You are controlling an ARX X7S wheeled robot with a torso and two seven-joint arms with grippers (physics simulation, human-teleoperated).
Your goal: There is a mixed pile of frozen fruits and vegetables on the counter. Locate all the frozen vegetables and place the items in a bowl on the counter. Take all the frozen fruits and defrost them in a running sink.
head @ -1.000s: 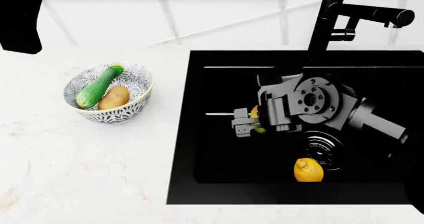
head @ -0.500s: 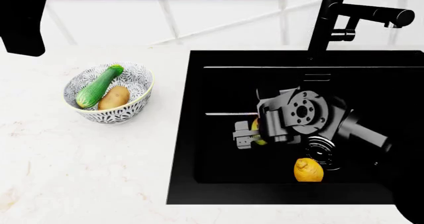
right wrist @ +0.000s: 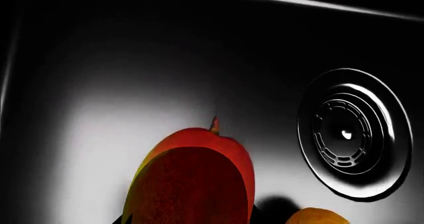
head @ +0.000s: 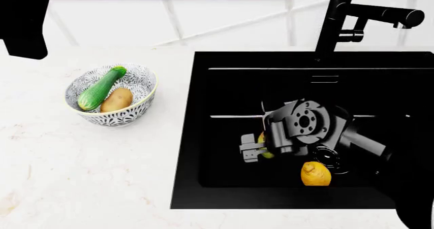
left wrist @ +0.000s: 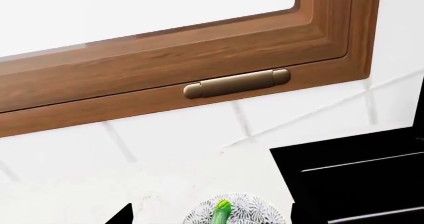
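Already the vegetable half appears finished: the cucumber-like vegetable (head: 100,89) and the potato (head: 117,100) are being held inside the patterned bowl (head: 144,82), well away from the right tool (head: 251,149) across the worktop (head: 88,168). The mango (right wrist: 192,179) is being carried low in the black sink (head: 224,87) by the right tool, which is clamped on it; only slivers of the fruit are being shown beside the fingers in the head view. The lemon (head: 316,173) is lying just beside that tool, next to the drain (right wrist: 349,132). No water is being seen at the faucet (head: 342,21), so releasing the mango and running the tap are judged outstanding. The left tool is not being shown clearly; its state cannot be told.
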